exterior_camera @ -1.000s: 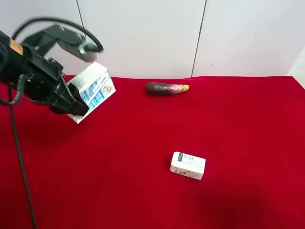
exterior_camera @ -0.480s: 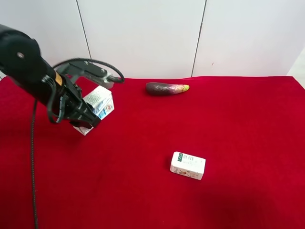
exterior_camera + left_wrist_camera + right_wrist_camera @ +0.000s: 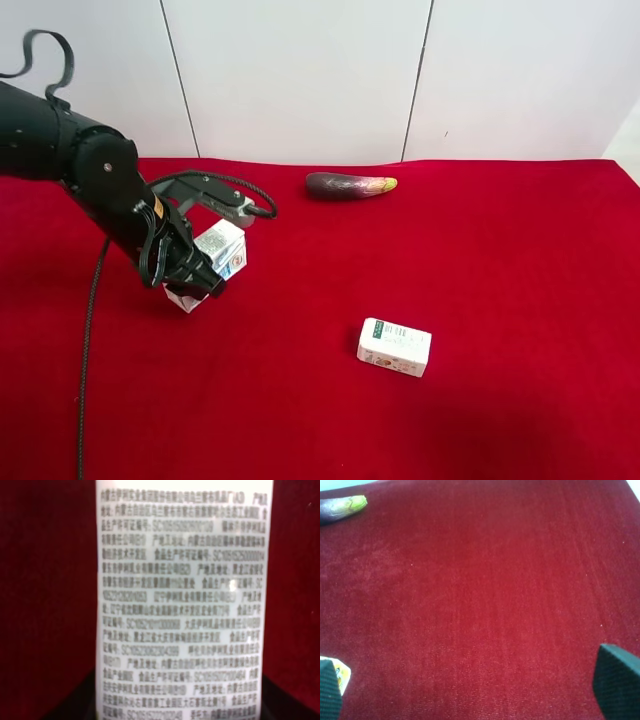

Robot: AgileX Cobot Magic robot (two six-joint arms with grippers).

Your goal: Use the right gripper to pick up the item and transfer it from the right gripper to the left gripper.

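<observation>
Altogether one drink carton [image 3: 221, 252] gripped in the left gripper [image 3: 197, 274], right gripper [image 3: 470, 690] jaws open, one eggplant [image 3: 349, 185], one small box [image 3: 394, 346].

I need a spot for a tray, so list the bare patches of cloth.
Free: the wide stretch of red cloth right of the eggplant and small box, and the near strip below that box. Crowded: the far-left area, where the left hand holds the carton.
</observation>
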